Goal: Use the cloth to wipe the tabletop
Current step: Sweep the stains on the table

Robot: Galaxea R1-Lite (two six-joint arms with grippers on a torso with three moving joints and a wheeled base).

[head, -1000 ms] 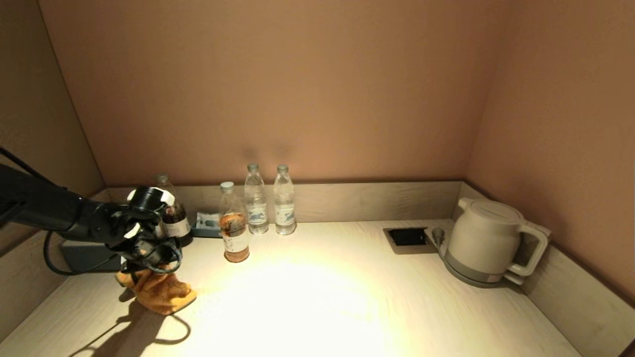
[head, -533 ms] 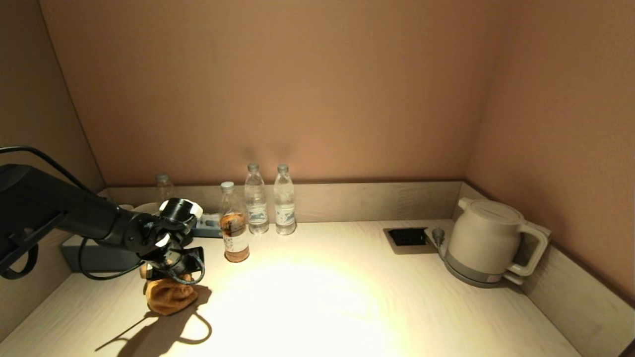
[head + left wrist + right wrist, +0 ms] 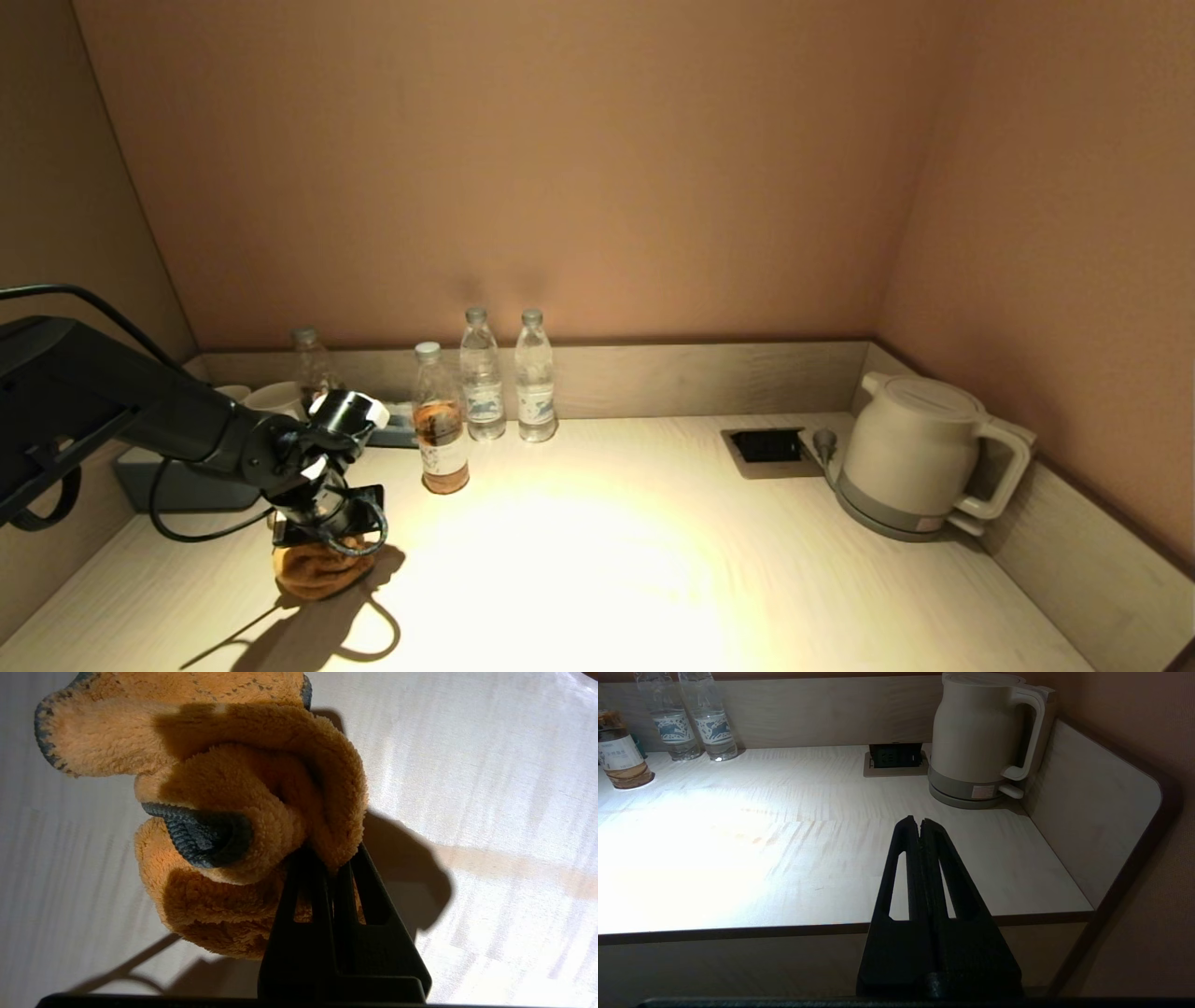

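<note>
The orange cloth with a grey hem lies bunched on the pale wooden tabletop at the left front. My left gripper points down onto it and is shut on a fold of the cloth; its fingertips are buried in the pile in the left wrist view. My right gripper is shut and empty, parked off the table's front edge at the right; it is out of the head view.
A tea bottle stands just behind and right of the cloth, two water bottles behind it. Cups, another bottle and a grey tray sit at back left. A white kettle and socket stand at right.
My left gripper has moved right and toward the table's front with the cloth, which has gathered from a spread heap into a tighter bunch under it. The right arm has not moved.
</note>
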